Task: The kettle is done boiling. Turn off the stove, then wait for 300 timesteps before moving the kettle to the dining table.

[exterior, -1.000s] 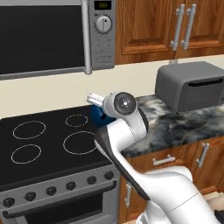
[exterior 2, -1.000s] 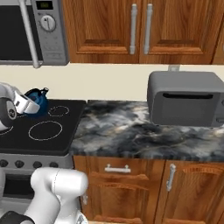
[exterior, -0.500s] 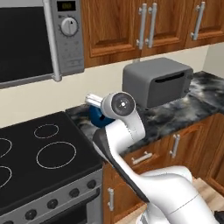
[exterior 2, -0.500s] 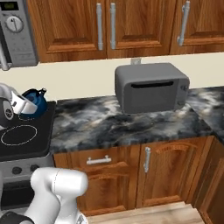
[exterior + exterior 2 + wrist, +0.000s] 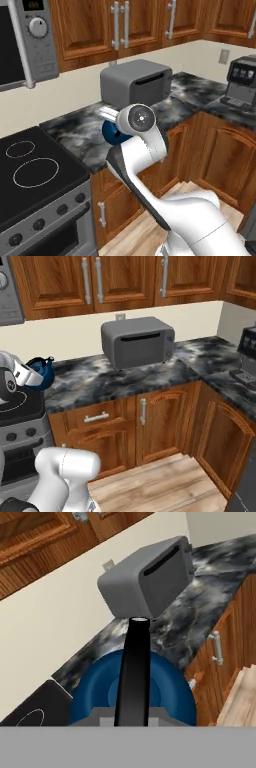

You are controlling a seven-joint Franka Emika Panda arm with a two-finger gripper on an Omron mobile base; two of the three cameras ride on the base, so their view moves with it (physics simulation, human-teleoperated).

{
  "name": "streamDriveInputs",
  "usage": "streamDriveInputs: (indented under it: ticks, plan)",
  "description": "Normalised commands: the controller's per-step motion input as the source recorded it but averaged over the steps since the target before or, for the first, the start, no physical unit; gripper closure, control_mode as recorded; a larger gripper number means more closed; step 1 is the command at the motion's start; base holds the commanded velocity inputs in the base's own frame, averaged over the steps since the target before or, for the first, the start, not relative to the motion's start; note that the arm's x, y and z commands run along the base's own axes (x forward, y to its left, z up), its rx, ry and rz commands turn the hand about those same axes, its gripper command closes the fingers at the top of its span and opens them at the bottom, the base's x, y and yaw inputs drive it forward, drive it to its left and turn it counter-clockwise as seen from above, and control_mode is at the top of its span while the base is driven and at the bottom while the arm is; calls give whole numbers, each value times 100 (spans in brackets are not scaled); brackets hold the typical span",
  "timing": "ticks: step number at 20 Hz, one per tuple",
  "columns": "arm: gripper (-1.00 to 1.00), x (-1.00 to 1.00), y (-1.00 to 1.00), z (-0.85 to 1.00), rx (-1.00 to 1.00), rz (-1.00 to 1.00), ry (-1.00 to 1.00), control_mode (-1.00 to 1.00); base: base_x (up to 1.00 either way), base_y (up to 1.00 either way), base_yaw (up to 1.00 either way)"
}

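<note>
The small round dark-blue kettle (image 5: 132, 694) with its thin black handle sits directly under the hand camera, the handle running up the middle of the hand view. In the base views the kettle (image 5: 42, 372) hangs off the surface at the wrist of the white arm, above the marbled dark counter (image 5: 82, 132) between the black glass stove (image 5: 35, 172) and the grey toaster oven (image 5: 137, 341). The two-finger gripper (image 5: 131, 716) appears clamped on the handle, though its fingertips are hidden.
</note>
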Motion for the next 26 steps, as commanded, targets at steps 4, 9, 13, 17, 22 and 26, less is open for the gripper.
streamDriveInputs:
  ticks: [4, 9, 13, 17, 22, 26]
  plan:
    - [100, 0, 0, 0, 0, 0, 0, 100, -74, 5, -39]
    - [100, 0, 0, 0, 0, 0, 0, 100, -73, 2, -42]
    - [100, 0, 0, 0, 0, 0, 0, 100, -69, 3, -47]
    - [100, 0, 0, 0, 0, 0, 0, 100, -69, 4, -52]
    - [100, 0, 0, 0, 0, 0, 0, 100, -61, 9, -55]
    - [100, 0, 0, 0, 0, 0, 0, 100, -55, 9, -57]
